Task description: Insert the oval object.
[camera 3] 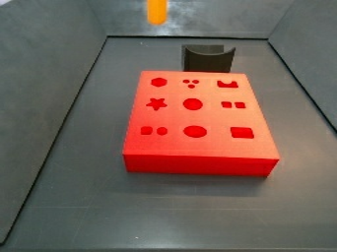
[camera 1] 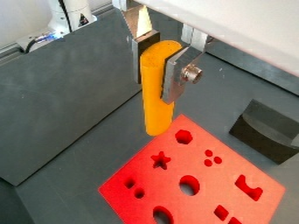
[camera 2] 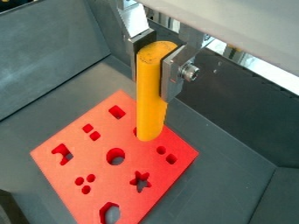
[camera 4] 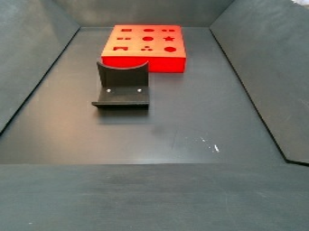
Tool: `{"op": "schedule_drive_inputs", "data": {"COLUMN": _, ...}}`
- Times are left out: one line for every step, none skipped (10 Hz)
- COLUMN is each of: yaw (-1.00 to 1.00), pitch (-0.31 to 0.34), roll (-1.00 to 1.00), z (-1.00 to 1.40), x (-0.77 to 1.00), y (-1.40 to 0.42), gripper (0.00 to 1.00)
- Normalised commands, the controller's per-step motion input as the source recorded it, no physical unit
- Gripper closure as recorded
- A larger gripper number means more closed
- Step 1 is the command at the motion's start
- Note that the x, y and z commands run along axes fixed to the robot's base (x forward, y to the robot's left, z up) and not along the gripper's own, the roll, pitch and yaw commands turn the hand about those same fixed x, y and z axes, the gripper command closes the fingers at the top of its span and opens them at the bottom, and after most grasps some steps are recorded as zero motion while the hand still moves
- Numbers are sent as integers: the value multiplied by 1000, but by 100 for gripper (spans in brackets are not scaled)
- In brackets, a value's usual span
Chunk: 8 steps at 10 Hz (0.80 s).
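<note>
one oval object, orange-yellow peg, upright, clamped near its upper end between silver fingers of hand; seen in both wrist views, peg hangs above one red block, lower tip clear of it. in side view only peg's lower end shows at upper edge, hand out of frame. red block lies flat on dark surface, nine cutouts counted, some in small pairs. one dark grey curved holder sits just beside block.
</note>
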Motion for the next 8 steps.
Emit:
{"op": "schedule_drive_inputs", "data": {"yaw": -183, "pitch": -234, "roll": -116, "z": -483, "x": 409, "y": -151, "gripper": 100}}
{"op": "schedule_drive_inputs", "data": {"yaw": -217, "pitch": -156, "roll": -76, "z": -494, "x": 754, "y": -274, "gripper": 100}}
{"op": "schedule_drive_inputs", "data": {"yaw": -186, "pitch": -147, "roll": -63, "z": -523, "x": 800, "y": -286, "gripper": 100}}
{"op": "schedule_drive_inputs", "data": {"yaw": -149, "pitch": -134, "roll": -37, "z": -574, "x": 854, "y": -294, "gripper": 100}}
{"op": "schedule_drive_inputs", "data": {"yaw": -140, "pitch": -134, "roll": -29, "z": -586, "x": 866, "y": -297, "gripper": 100}}
{"op": "schedule_drive_inputs", "data": {"yaw": -129, "pitch": -93, "roll": -21, "z": -551, "x": 903, "y": -300, "gripper": 100}}
{"op": "schedule_drive_inputs", "data": {"yaw": -189, "pitch": 0, "roll": 0, "z": -509, "x": 874, "y": -289, "gripper": 100}}
{"op": "schedule_drive_inputs", "data": {"yaw": -466, "pitch": 87, "roll": 43, "z": -483, "x": 469, "y": -117, "gripper": 100}}
